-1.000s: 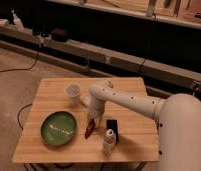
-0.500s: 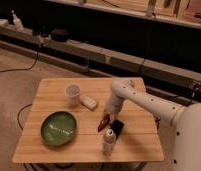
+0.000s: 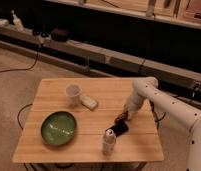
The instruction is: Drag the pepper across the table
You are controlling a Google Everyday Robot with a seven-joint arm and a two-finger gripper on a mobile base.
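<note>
Nearest, along the front edge of the table (image 3: 54,150): a small white bottle (image 3: 109,141), upright, right of centre. Just behind and right of it, a flat black slab (image 3: 121,128), lying on the wood. Further left, a round green plate (image 3: 58,128), well apart from the bottle.

Next back, right of centre: the pepper (image 3: 118,118), slender and dark red, lying on the boards at the slab's far edge, touching it or nearly so. Immediately above and right of the pepper, the gripper (image 3: 126,114), low over the wood at the end of a white arm (image 3: 164,102) reaching in from the right. Pepper's right end right at the gripper's tip, rest of it trailing left and toward the front; contact likely but cannot tell. Cannot tell either whether the gripper is spread or pressed together.

Further back, left of centre: a pale rectangular block (image 3: 89,103) flat on the planks, and just behind and left of it a white cup (image 3: 73,94), upright.

Farthest, past the table: carpet, a dark wall with low shelves, cables on the floor at left.
</note>
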